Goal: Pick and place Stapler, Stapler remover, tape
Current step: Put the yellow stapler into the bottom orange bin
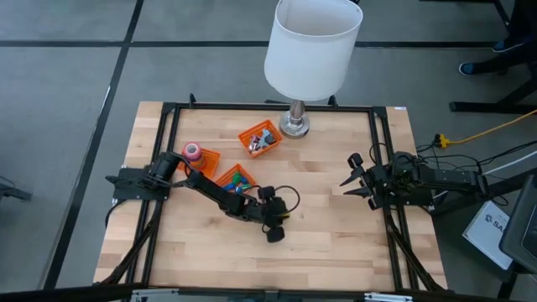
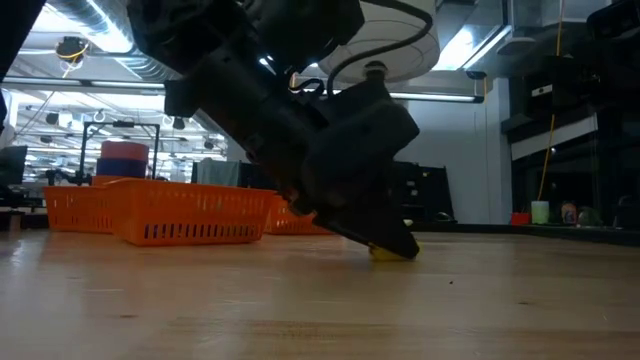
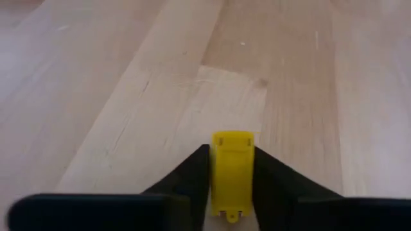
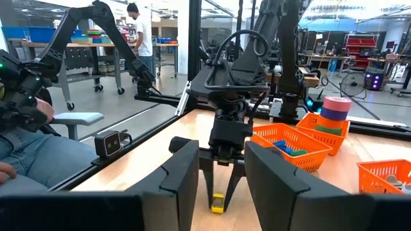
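You were working in a robotics lab or workshop hall. Beyond the wooden bench (image 4: pixel 160 151) stood another robot arm (image 4: pixel 90 29), with shelving, work tables with equipment (image 4: pixel 359 54) and a standing person (image 4: pixel 138 35). Bright strip lights (image 2: pixel 60 100) ran across an open industrial ceiling with exposed ducts.

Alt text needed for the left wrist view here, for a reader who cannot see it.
The left gripper has its two dark fingers on either side of a small yellow piece, low over the wooden table. Bare light wood planks fill the rest of the frame.
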Action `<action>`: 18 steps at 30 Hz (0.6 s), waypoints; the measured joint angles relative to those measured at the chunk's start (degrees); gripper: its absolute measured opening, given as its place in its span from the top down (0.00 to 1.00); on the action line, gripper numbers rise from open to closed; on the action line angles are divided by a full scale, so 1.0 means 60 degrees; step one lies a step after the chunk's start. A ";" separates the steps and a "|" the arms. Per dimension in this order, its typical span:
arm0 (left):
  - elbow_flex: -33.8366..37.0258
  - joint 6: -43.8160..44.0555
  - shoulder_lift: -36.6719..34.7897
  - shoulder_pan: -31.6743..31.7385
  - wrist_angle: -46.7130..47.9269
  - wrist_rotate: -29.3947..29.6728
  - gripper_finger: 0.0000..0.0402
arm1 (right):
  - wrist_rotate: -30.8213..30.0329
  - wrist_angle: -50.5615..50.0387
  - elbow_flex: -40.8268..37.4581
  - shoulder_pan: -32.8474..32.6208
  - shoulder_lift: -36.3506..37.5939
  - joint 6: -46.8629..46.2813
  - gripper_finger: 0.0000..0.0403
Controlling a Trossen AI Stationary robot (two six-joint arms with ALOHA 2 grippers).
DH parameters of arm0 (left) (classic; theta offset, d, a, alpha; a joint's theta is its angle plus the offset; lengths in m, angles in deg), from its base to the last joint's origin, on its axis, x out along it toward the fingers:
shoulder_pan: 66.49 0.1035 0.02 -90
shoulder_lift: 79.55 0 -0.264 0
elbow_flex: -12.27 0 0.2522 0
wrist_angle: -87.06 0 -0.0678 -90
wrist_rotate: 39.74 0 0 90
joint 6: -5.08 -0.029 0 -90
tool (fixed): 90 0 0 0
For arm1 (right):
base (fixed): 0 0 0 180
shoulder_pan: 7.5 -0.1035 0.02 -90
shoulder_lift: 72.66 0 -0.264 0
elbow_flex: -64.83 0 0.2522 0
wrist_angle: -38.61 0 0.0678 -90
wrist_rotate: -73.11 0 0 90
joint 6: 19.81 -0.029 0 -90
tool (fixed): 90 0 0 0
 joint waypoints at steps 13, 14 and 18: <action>0.0025 0.0578 -0.0862 0.0462 0.1713 -0.0286 0.84 | 0.0001 0.0010 0.0000 0.0004 0.0001 0.0000 0.68; 0.0025 0.0579 -0.1052 0.0493 0.1952 -0.0165 0.84 | 0.0000 0.0009 0.0002 0.0004 0.0001 0.0002 0.68; 0.0025 0.0574 -0.1798 0.0574 0.3198 0.0312 0.84 | 0.0000 0.0004 0.0000 0.0000 -0.0001 0.0000 0.68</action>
